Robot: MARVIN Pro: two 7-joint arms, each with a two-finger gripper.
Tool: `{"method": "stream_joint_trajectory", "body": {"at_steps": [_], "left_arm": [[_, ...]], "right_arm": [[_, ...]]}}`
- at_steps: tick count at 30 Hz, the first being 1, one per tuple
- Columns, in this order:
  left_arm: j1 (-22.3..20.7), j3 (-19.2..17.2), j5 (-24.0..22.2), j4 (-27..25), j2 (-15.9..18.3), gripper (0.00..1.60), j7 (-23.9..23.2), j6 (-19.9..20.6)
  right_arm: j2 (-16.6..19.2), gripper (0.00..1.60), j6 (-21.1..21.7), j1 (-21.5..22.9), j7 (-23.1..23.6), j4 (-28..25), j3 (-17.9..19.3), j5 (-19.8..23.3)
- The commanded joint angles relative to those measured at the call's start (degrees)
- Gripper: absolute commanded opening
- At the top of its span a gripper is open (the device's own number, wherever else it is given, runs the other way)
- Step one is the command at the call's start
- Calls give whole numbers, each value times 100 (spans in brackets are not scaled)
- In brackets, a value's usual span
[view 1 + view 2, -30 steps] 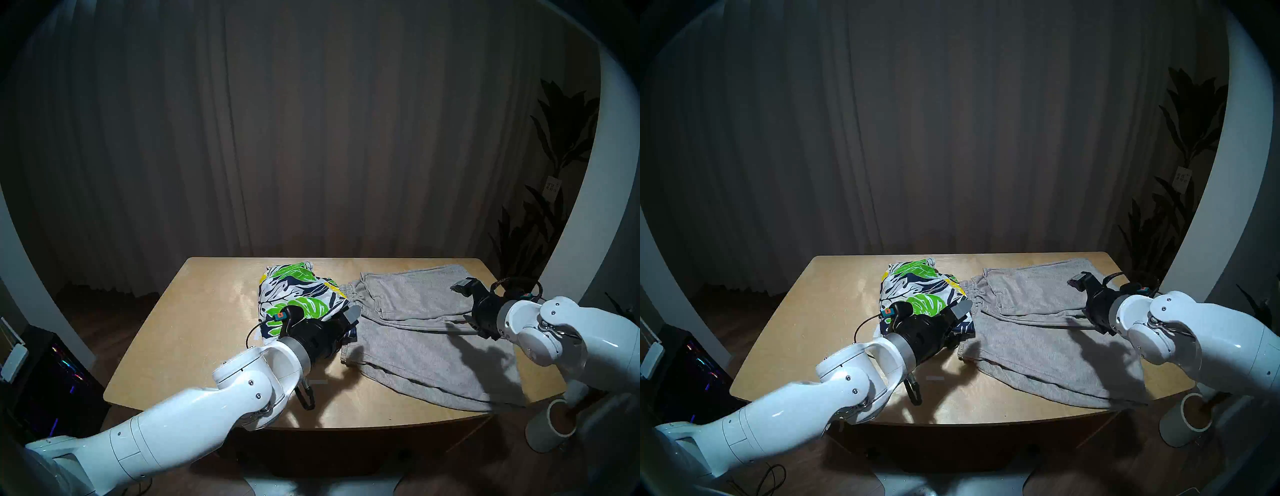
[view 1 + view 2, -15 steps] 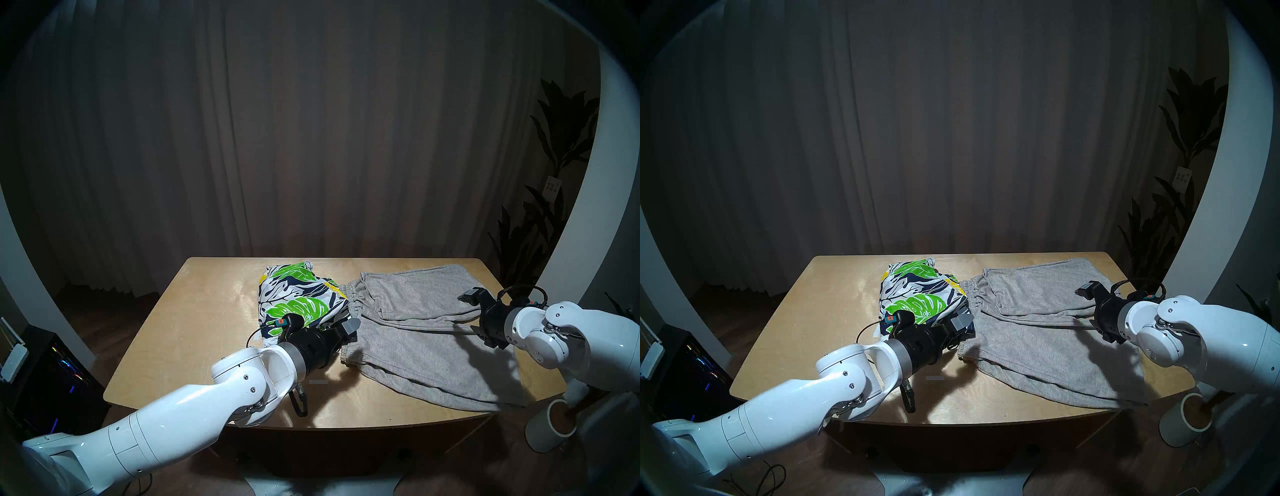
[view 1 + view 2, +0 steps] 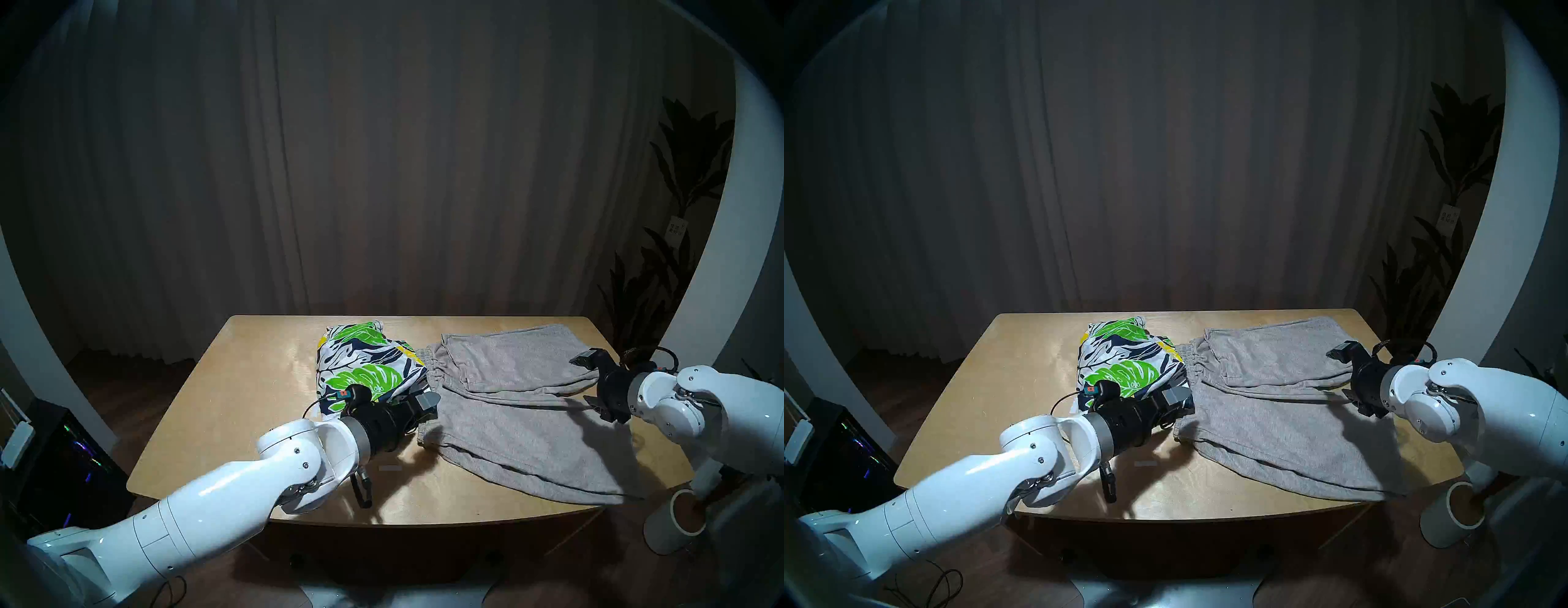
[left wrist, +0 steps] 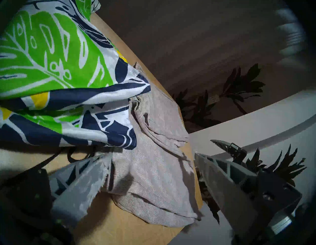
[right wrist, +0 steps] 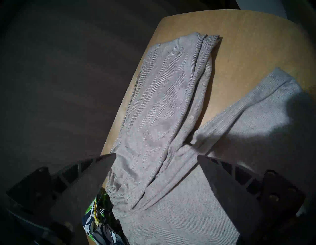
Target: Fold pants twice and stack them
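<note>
With the leaf-print shorts (image 3: pixel 368 365) already folded, the grey shorts (image 3: pixel 522 407) lie flat (unfolded), the left gripper (image 4: pixel 150 172) at their waistband and the right gripper (image 3: pixel 587 382) over their far leg, both with jaws apart, so each must next pinch an edge for the first fold.

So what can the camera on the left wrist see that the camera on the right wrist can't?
Only the left wrist view shows the dark plant and the right pincer, seen from outside with its jaws apart. Only the right wrist view shows both legs of the grey shorts splayed apart, with bare table between them. Both show the grey shorts, the leaf-print shorts and the wooden table, each framed by its own open pincer.
</note>
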Motion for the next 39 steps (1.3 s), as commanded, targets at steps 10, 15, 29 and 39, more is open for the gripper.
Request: {"method": "stream_joint_trajectory", "body": {"at_steps": [10,15,29,39], "left_arm": [[-108,16,-258,47,-40,160,-181,422],[-193,-45,-336,82,-60,160,-217,531],[-265,-80,-501,203,-43,160,-262,829],[-232,-39,-596,298,-39,160,-257,1032]], "right_arm": [[78,160,444,-228,257,522,112,310],[80,160,588,-308,318,732,123,371],[81,160,1021,-313,619,1132,356,586],[83,160,1398,-432,728,1367,359,746]]}}
